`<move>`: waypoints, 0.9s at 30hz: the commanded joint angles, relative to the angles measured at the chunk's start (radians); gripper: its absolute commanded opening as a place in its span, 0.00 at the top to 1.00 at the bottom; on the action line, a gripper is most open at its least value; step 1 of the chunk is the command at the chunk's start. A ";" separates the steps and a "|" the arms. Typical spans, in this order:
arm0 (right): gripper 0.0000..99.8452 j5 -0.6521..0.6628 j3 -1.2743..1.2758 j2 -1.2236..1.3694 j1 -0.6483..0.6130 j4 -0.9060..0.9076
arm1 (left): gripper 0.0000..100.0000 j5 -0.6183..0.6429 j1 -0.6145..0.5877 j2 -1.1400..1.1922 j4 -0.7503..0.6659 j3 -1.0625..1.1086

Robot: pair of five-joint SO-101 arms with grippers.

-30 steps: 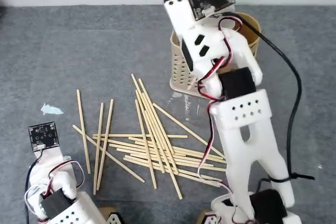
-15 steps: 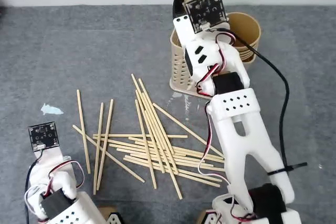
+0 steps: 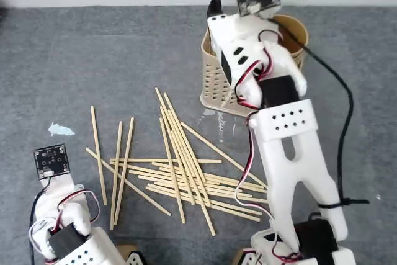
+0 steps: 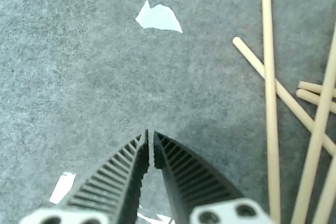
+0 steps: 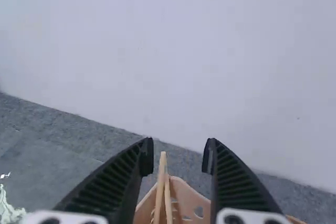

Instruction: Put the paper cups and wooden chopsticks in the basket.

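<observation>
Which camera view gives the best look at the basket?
The high view: the basket shows its slotted side wall and part of its rim. The right wrist view catches a small piece of the rim.

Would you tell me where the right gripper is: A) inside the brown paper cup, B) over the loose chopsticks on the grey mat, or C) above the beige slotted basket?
C: the right gripper hangs open above the beige slotted plastic basket, with wooden chopsticks standing in it.
</observation>
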 commanded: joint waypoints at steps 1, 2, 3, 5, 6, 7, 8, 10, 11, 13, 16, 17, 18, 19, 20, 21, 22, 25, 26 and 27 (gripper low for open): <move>0.84 -0.021 -0.137 -0.005 -0.010 0.110 | 0.98 0.008 0.002 -0.015 -0.021 -0.007; 0.84 -0.021 -0.144 -0.007 -0.015 0.137 | 0.98 0.008 0.002 -0.015 -0.021 -0.007; 0.84 -0.023 -0.147 -0.012 -0.022 0.163 | 0.98 0.008 0.002 -0.015 -0.021 -0.007; 0.84 -0.023 -0.147 -0.016 -0.051 0.225 | 0.98 0.008 0.002 -0.015 -0.021 -0.007; 0.84 -0.023 -0.147 -0.016 -0.062 0.260 | 0.98 0.008 0.002 -0.015 -0.021 -0.007; 0.84 -0.023 -0.147 -0.015 -0.077 0.298 | 0.98 0.008 0.002 -0.015 -0.021 -0.007; 0.84 -0.023 -0.147 -0.008 -0.093 0.338 | 0.98 0.008 0.002 -0.015 -0.021 -0.007; 0.84 -0.025 -0.143 -0.004 -0.122 0.410 | 0.98 0.008 0.002 -0.015 -0.021 -0.007; 0.84 -0.025 -0.133 -0.004 -0.139 0.444 | 0.98 0.008 0.002 -0.015 -0.021 -0.007; 0.84 -0.025 -0.103 -0.004 -0.171 0.496 | 0.98 0.008 0.002 -0.015 -0.021 -0.007; 0.84 -0.025 -0.029 -0.004 -0.222 0.526 | 0.98 0.008 0.002 -0.015 -0.021 -0.007; 0.84 -0.023 0.003 -0.004 -0.234 0.524 | 0.98 0.008 0.002 -0.015 -0.021 -0.007; 0.84 -0.023 0.035 -0.002 -0.248 0.522 | 0.98 0.008 0.002 -0.015 -0.021 -0.007; 0.84 -0.023 0.061 0.004 -0.260 0.522 | 0.98 0.008 0.002 -0.015 -0.021 -0.007; 0.84 -0.023 0.083 0.019 -0.269 0.522 | 0.98 0.008 0.002 -0.015 -0.021 -0.007; 0.84 -0.023 0.100 0.042 -0.275 0.522 | 0.98 0.008 0.002 -0.015 -0.021 -0.007; 0.84 -0.023 0.109 0.070 -0.277 0.522 | 0.98 0.008 0.002 -0.015 -0.021 -0.007; 0.84 -0.025 0.107 0.186 -0.277 0.522 | 0.98 0.008 0.002 -0.015 -0.021 -0.007; 0.84 -0.025 0.098 0.228 -0.277 0.522 | 0.98 0.008 0.002 -0.015 -0.021 -0.007; 0.84 -0.025 0.086 0.269 -0.277 0.524 | 0.98 0.008 0.002 -0.015 -0.021 -0.007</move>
